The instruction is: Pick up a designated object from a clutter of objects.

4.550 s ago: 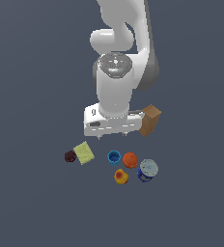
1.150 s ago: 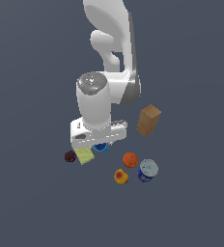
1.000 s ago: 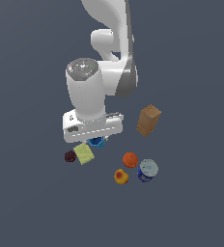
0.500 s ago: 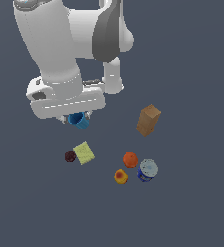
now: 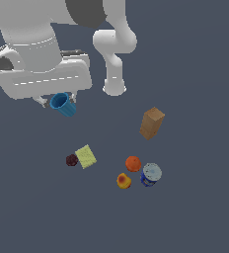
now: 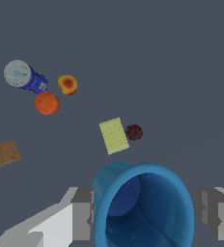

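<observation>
Gripper (image 5: pixel 61 103) fingers pinched the blue cup (image 5: pixel 63 104), held clear above the clutter. Sponge (image 5: pixel 86 156) lay at its 5 o'clock.

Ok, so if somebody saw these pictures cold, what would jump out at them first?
Probably the blue cup, held in the gripper well above the floor, its open mouth filling much of the wrist view. Next, the big white arm at the upper part of the exterior view's left. Below lie the leftovers: sponge beside maroon ball, and orange ball, fruit and can near the brown box.
</observation>
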Available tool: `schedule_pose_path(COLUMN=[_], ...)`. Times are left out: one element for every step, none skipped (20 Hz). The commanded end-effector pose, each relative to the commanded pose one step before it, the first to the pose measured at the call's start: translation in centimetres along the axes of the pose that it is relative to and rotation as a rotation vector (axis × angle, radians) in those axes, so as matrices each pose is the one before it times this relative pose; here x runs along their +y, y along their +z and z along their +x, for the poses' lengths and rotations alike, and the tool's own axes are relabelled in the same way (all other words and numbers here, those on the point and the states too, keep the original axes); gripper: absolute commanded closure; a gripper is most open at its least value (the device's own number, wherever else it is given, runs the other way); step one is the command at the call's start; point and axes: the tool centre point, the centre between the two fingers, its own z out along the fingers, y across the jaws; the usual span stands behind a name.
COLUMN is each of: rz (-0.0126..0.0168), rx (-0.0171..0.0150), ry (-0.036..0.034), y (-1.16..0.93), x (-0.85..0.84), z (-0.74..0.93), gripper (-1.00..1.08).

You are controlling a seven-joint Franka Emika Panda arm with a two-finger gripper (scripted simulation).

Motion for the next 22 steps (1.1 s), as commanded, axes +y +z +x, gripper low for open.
schedule_pose_path(rz=[0.00034, 0.0, 0.00001, -0.00001, 0.0, 0.0, -0.00005, 0.0, 0.00012, 0.0, 0.0, 0.0, 0.0, 0.0, 0.0, 0.0, 0.0, 0.0, 0.0, 0.0, 0.0, 0.0], rx=[-0.00227, 0.0, -0.00082, -0.00047, 0.0, 0.0, -0.00066, 0.0, 0.0001, 0.0, 0.0, 0.0, 0.0, 0.0, 0.0, 0.0, 0.0, 0.0, 0.0, 0.0, 0.0, 0.0], ry=[-0.00127, 0.0, -0.00019, -0.00012, 0.0, 0.0, -0.00021, 0.0, 0.00067, 0.0, 0.0, 0.0, 0.0, 0.0, 0.0, 0.0, 0.0, 0.0, 0.0, 0.0, 0.0, 0.0], y=[-1.086, -0.323, -0.225, -0.189, -0.16, -0.109, -0.03, -0.019, 0.142, -0.013, -0.04, -0.066, -0.092, -0.118, -0.143, -0.168, -0.192, -0.215, -0.238, -0.253, -0.231, -0.204], x=[0.523, 0.165, 0.132, 0.11, 0.091, 0.065, 0.026, 0.012, -0.049, 0.008, 0.025, 0.041, 0.057, 0.073, 0.089, 0.105, 0.12, 0.135, 0.149, 0.159, 0.145, 0.129], z=[-0.258, -0.085, -0.029, -0.026, -0.031, -0.018, 0.023, -0.002, -0.004, 0.008, 0.024, 0.04, 0.056, 0.071, 0.087, 0.102, 0.117, 0.132, 0.147, 0.158, 0.146, 0.13], gripper=[1.08, 1.08, 1.08, 1.08, 1.08, 1.08, 1.08, 1.08, 1.08, 1.08, 1.08, 1.08, 1.08, 1.08, 1.08, 1.08, 1.08, 1.08, 1.08, 1.08, 1.08, 1.08])
